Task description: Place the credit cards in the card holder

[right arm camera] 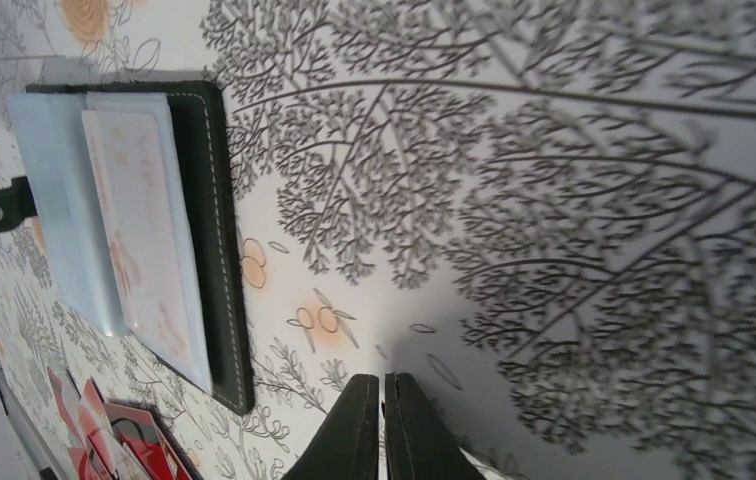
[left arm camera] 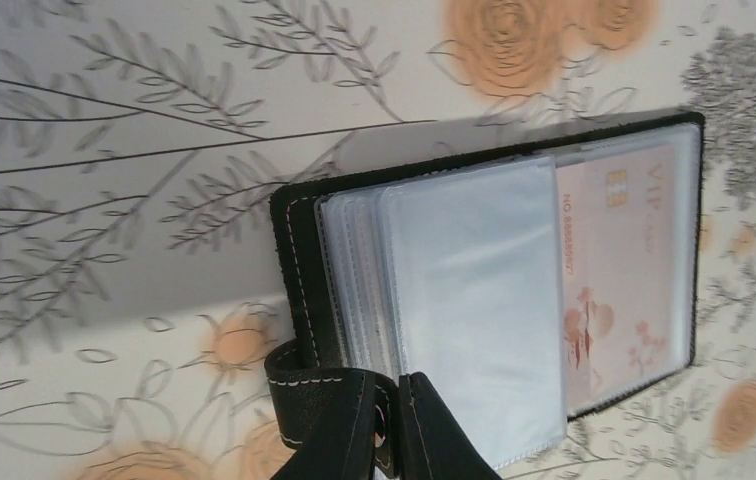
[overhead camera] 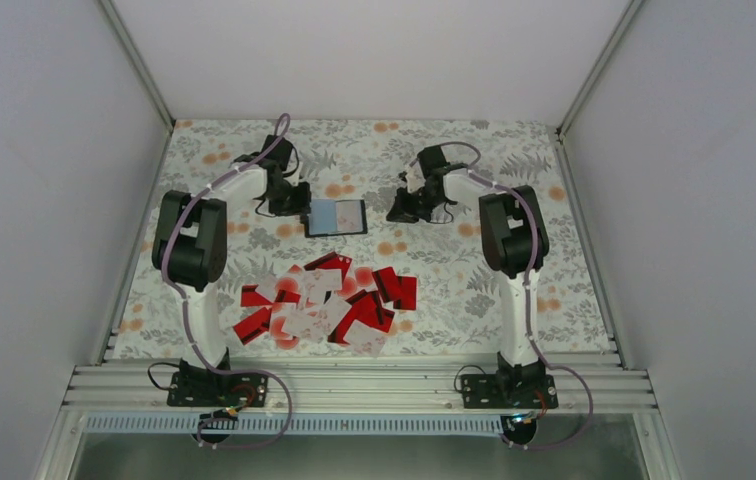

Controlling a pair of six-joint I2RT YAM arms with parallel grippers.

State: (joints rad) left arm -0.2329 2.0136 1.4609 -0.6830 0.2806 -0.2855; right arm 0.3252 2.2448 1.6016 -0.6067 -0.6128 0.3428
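Clamping the strap (left arm camera: 316,400) of the holder (overhead camera: 336,216), left tool (left arm camera: 399,425) steadies it; cards (overhead camera: 324,300) heap on its near side; right tool (right arm camera: 384,425) together, empty.

Card holder (left arm camera: 299,260) cover noted as black, leather-like, matt, edged with pale stitching; inner sleeves (left arm camera: 474,300) clear plastic, smooth, faintly glossy; credit cards (overhead camera: 324,300) recorded as smooth, plastic-looking; table cover (left arm camera: 104,230) printed, matt; rail (overhead camera: 354,385) ribbed bare metal.
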